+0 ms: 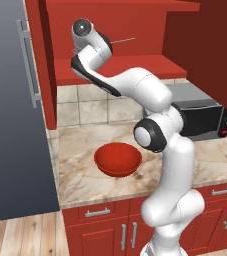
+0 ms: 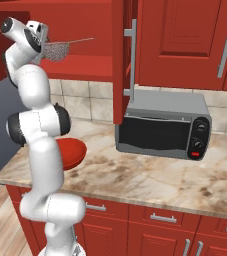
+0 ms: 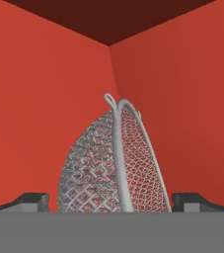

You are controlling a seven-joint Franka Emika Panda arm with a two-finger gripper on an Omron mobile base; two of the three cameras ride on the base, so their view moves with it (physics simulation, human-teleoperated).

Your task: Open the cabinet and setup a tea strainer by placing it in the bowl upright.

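Jaws of the gripper point(image 3: 111, 201) stand wide apart, one on each side of the tea strainer point(image 3: 111, 163), likely lined up to close on its mesh cup. That strainer sits inside the open cabinet point(image 2: 92, 67), above the red bowl point(image 1: 118, 159) waiting on the marble counter point(image 2: 150, 177). From the right base view its thin handle points right toward the toaster oven point(image 2: 162, 125); the hand view instead shows the mesh close up.

Beige tile backsplash point(image 1: 92, 107), marble counter point(image 2: 150, 180), wood floor point(image 1: 20, 235), grey fridge point(image 1: 10, 125), lower red cupboards point(image 2: 150, 225).
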